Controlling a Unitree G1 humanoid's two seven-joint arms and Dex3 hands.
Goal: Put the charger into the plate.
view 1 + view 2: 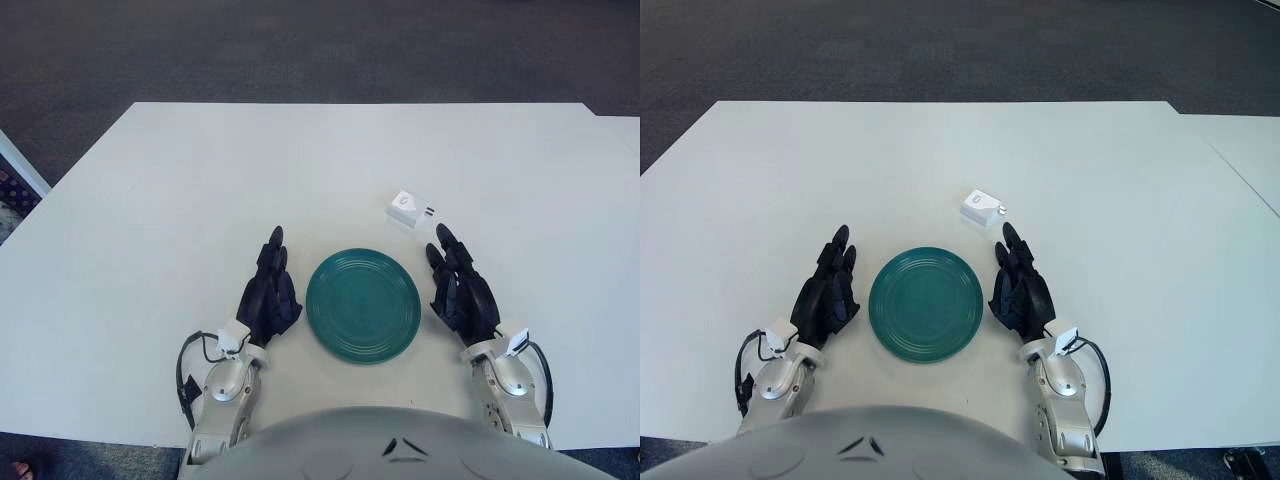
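A white charger point(406, 209) with metal prongs lies on the white table, just beyond and to the right of a round teal plate point(362, 304). The plate sits near the table's front edge and holds nothing. My right hand point(460, 285) hovers above the table right of the plate, fingers stretched out, fingertips a short way short of the charger. My left hand point(268, 289) hovers above the table left of the plate, fingers stretched out, holding nothing.
The white table point(250, 180) stretches far and wide around the plate. A second table edge shows at the right point(1240, 170). Dark carpet lies beyond the far edge.
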